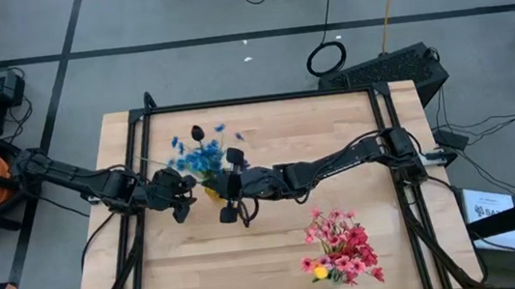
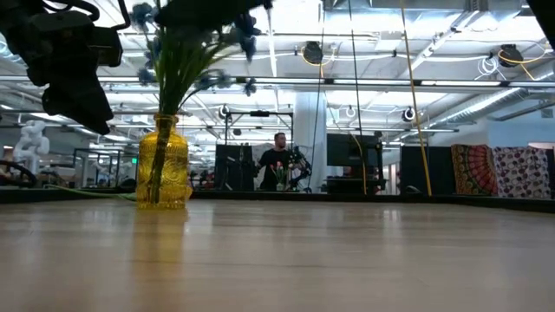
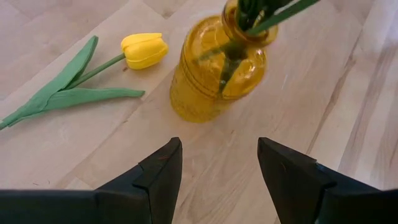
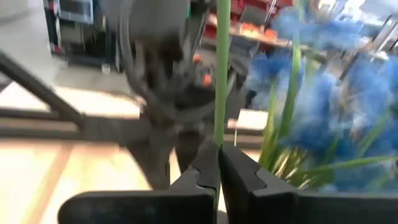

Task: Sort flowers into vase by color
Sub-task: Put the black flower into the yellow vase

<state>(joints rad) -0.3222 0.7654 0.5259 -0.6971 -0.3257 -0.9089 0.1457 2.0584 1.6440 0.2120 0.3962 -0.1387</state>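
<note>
A yellow glass vase (image 3: 214, 71) (image 2: 163, 165) stands upright on the table and holds blue sprays (image 1: 201, 157) (image 4: 336, 118). A yellow tulip (image 3: 144, 50) with green leaves lies flat on the wood beside the vase. A heap of pink and red flowers (image 1: 344, 246) with one yellow bud lies on the table toward the near right. My left gripper (image 3: 217, 165) (image 1: 183, 194) hovers open just left of the vase, touching nothing. My right gripper (image 4: 219, 165) (image 1: 236, 182) is high above the vase, shut on a thin green stem. My right gripper pinches a thin green stem (image 4: 219, 134) between its two fingertips. The fingers come in level from the table's right, lying across the stem. The stem stands upright above the fingers and runs out of the wrist view beside the blue sprays; its bloom and lower end do not show there.
Both grippers crowd the vase (image 1: 212, 190) near the table's middle, left of centre. Black rails (image 1: 262, 99) frame the tabletop. Bare wood lies along the near left and the far right. A person (image 2: 277, 160) stands far off in the room behind.
</note>
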